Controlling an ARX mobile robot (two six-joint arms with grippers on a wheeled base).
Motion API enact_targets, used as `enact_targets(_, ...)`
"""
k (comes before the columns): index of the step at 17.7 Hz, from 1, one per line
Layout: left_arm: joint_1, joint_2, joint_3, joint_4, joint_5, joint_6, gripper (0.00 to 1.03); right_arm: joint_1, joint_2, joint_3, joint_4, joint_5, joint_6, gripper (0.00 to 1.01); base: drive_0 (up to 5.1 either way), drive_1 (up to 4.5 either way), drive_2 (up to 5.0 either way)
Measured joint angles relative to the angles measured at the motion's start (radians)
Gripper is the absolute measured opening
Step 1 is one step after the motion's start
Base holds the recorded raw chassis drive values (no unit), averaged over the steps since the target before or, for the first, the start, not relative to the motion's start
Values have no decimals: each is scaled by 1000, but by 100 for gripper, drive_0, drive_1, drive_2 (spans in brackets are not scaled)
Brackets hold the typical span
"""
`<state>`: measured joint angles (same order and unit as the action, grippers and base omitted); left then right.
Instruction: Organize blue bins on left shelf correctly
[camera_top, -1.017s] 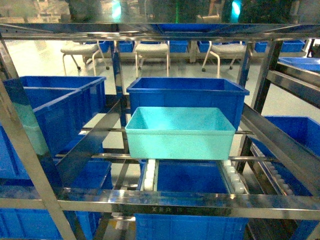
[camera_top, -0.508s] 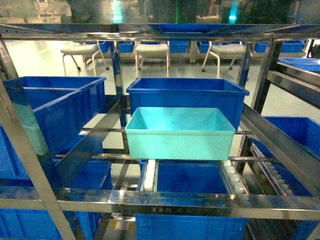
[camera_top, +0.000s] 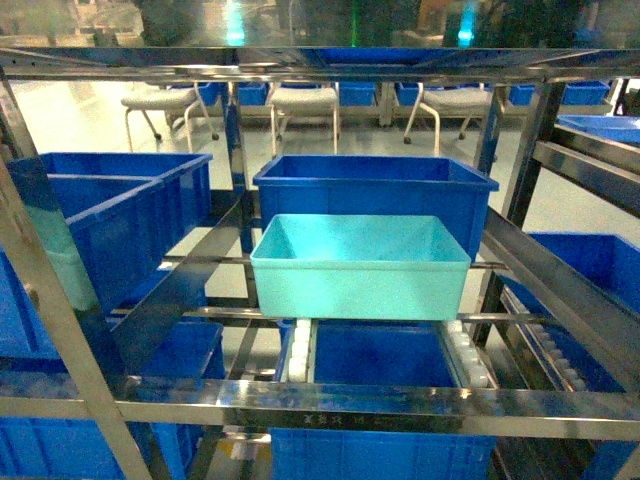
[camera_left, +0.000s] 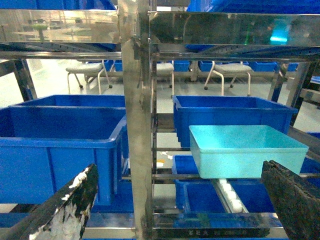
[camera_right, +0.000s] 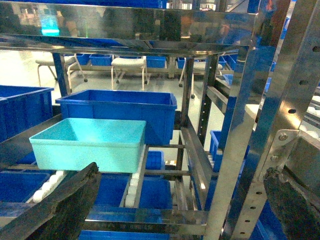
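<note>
Standing across every view is a shiny stainless-steel rack (camera_top: 330, 405) of flat rails, cross bars and white roller tracks (camera_top: 470, 362) between perforated uprights; behind it a pale floor is carrying white chairs (camera_top: 300, 105) and more blue containers along the far wall.

A light turquoise bin (camera_top: 360, 265) is sitting on the middle level's rails, upright, with a larger dark royal-blue bin (camera_top: 375, 195) just behind it and seemingly touching its back rim. Another dark blue bin (camera_top: 110, 220) is resting to its left, and others are lying on the level below (camera_top: 375, 360).

Neither pincer is showing in the head view. In the left wrist view the left gripper (camera_left: 175, 205) is holding its worn black fingers (camera_left: 65, 210) spread wide, with the turquoise bin ahead and to the right, well apart. In the right wrist view the right gripper (camera_right: 185, 205) is likewise gaping, with the bin ahead and to the left, untouched.

The turquoise bin is looking smooth, tapered and flat-rimmed; its inside is showing bare.
</note>
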<state>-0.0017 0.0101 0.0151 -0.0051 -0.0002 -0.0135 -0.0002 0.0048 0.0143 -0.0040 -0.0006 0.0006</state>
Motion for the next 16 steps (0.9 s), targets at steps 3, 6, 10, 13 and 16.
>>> enact_targets(3, 0, 0, 0, 0, 0, 0, 98, 0, 0, 0, 0, 0, 0, 98, 0, 0, 0)
enact_targets(6, 0, 0, 0, 0, 0, 0, 98, 0, 0, 0, 0, 0, 0, 98, 0, 0, 0)
enact_targets(10, 0, 0, 0, 0, 0, 0, 98, 0, 0, 0, 0, 0, 0, 98, 0, 0, 0)
enact_targets(13, 0, 0, 0, 0, 0, 0, 98, 0, 0, 0, 0, 0, 0, 98, 0, 0, 0)
enact_targets(16, 0, 0, 0, 0, 0, 0, 98, 0, 0, 0, 0, 0, 0, 98, 0, 0, 0)
